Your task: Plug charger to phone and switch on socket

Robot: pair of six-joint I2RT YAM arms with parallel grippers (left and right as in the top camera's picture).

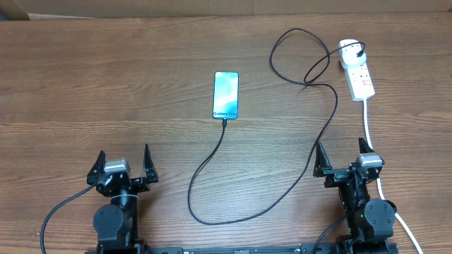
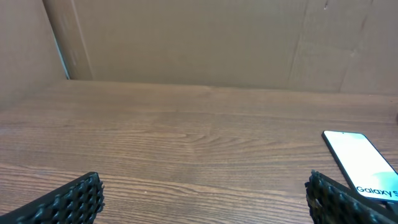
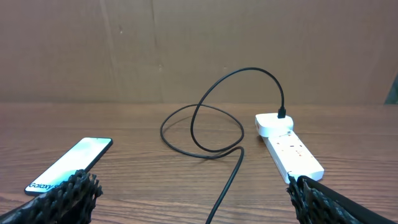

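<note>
Both my arms sit folded low at the near edge, one left, one right. Left gripper (image 1: 124,152) and right gripper (image 1: 341,145) each point straight toward the far side, jaws spread wide apart, wrists roughly level.

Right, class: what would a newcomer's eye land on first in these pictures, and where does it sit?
The slim smartphone with a glowing blue-white screen, in the middle of the brown wooden table, stands out first. Next comes the long thin black cable, looping from the phone's near edge round to the white power strip at the far right.
</note>
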